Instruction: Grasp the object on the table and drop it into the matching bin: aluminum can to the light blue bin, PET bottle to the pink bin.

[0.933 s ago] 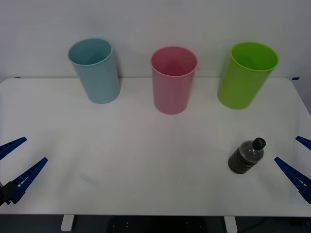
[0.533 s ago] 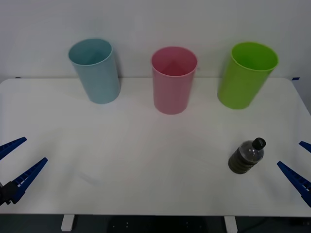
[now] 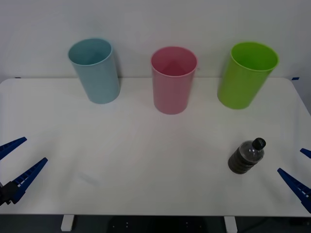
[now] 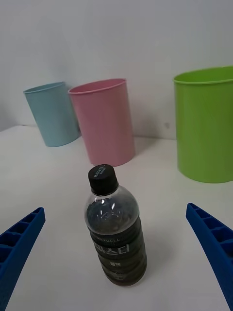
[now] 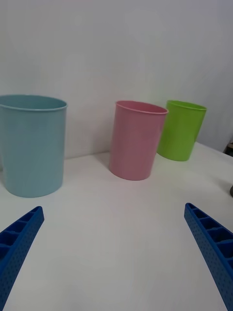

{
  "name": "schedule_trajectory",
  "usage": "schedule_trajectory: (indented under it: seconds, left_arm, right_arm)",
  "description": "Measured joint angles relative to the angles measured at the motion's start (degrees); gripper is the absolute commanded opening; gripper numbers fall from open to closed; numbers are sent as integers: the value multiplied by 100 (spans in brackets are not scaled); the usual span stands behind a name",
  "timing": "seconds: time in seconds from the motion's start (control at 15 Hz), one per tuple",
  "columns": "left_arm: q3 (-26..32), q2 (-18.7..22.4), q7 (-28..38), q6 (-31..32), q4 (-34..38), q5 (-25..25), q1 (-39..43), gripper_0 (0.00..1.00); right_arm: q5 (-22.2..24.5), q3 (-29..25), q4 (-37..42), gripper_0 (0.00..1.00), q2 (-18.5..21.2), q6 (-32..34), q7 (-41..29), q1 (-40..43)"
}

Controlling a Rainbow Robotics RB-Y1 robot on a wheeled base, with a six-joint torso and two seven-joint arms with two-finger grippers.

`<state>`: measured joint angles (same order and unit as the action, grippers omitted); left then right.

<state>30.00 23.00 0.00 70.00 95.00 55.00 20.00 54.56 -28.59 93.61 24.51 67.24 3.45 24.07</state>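
PET bottle [image 3: 247, 157], small and clear with dark brown contents and a black screw cap, stands upright on the white table [image 3: 146, 165] toward its right near side, well apart from the three bins ranged along the far edge. The light blue bin [image 3: 95, 70] stands at the far left, the pink bin [image 3: 173, 80] in the middle and a lime green bin [image 3: 246, 74] at the far right, all upright with their mouths open upward; the green one is nearest the bottle. Low at the right edge of the table, the right gripper [image 3: 302, 174] sits just beside the bottle, its blue ribbed fingers spread wide apart and holding nothing. In the right wrist view the bottle [image 4: 114, 227] stands between the two spread fingers [image 4: 19, 245], untouched, with the pink bin [image 4: 103, 121] and the green bin [image 4: 205, 130] behind it. The left gripper [image 3: 18, 162] rests low at the table's left near edge, its fingers likewise apart and empty, far from the bottle.
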Motion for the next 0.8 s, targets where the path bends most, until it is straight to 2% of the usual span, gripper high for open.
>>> schedule_trajectory:
  seconds: [0.47,0.8]
  left_arm:
    - [0,0,0,0,0,0,0,100]
    - [0,0,0,0,0,0,0,100]
  right_arm:
    - [42,201,-494,100,1,-126,1087,-77]
    - [239,361,-836,100,7,-177,1238,-277]
